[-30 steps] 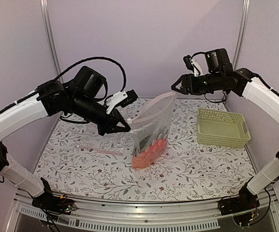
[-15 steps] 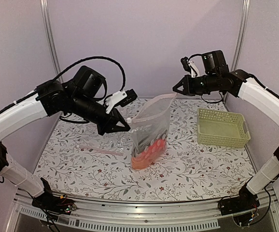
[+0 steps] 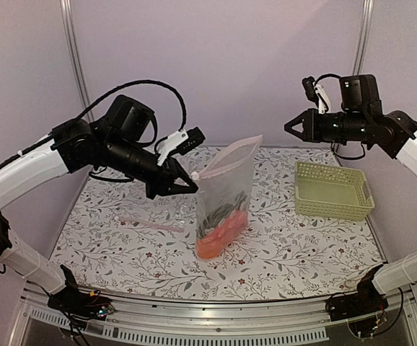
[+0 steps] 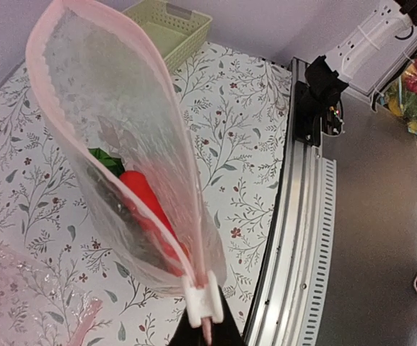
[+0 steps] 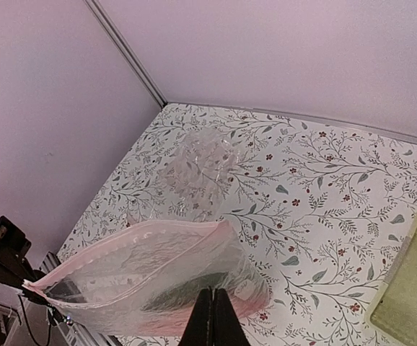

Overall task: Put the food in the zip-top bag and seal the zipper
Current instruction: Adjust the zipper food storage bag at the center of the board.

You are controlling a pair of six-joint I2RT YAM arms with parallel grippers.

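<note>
1. Nearest to us, low in the middle of the top view, the food (image 3: 221, 225) lies heaped in the bottom of the zip-top bag (image 3: 231, 189). We make out orange-red pieces and something dark green. They look like light toy pieces, but together they weigh the bag downward.
2. The bag rests on the flowered table (image 3: 302, 249) and is held up at its upper left corner. We judge the film to be thin, soft, crinkly and rather slippery. It will fold under any push, so the wall of the bag is a poor place for a grip.
3. To the right of the bag, the pale green basket (image 3: 335, 209) stands well apart from it.
4. Left of centre, the left gripper (image 3: 187, 182) has its fingers pressed together on the end of the zipper (image 3: 226, 158), just behind the white slider (image 4: 203, 303). In the left wrist view the two lips of the mouth appear spread apart, so we think the seal is not yet made.
5. The zipper strip seems to us the stiffest part, so it is the best place to hold. We would take the free far corner, at the upper right of the bag, and pull the strip straight. Only then would we draw the small slider along it, and gently.
6. Farthest, in the upper right of the frame, the right gripper (image 3: 292, 127) has its fingers pressed together on nothing, well apart from the bag.
</note>
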